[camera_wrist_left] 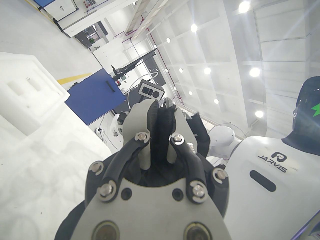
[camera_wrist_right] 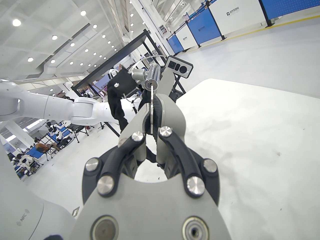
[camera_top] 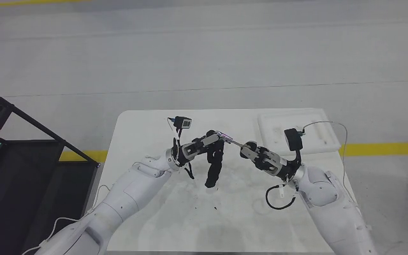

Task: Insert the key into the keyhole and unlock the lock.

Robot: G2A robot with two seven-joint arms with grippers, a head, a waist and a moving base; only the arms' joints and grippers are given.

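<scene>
1. Chrome is what catches the eye: the lock (camera_wrist_right: 152, 76), a small shiny cylinder, is held up in the air above the middle of the white bench (camera_top: 146, 137), between my two grippers.
2. My right gripper (camera_wrist_right: 153, 102) is pressed together on the key (camera_wrist_right: 151, 116), pinching the flat metal blade edge-on between its ribbed pads.
3. The key points away from my right wrist, and its tip meets the keyhole in the round end face of the lock. I cannot tell how far in it sits.
4. My left gripper (camera_wrist_left: 161, 109) is clamped tight on a black strap (camera_wrist_left: 160, 138) of woven fabric, which runs up between both fingers.
5. In the left wrist view, a bit of the lock's chrome peeks out just beyond those fingertips, so the lock sits right at the end of my left gripper.
6. From above, my arms come in from the near left and near right and meet tip to tip. The lock and key form a short bright line between them.
7. The loose end of the strap dangles down from my left gripper towards the bench, on the near side of the lock.
8. A white foam tray (camera_top: 299, 131) with shallow recesses rests at the far right corner of the bench, well apart from both grippers.
</scene>
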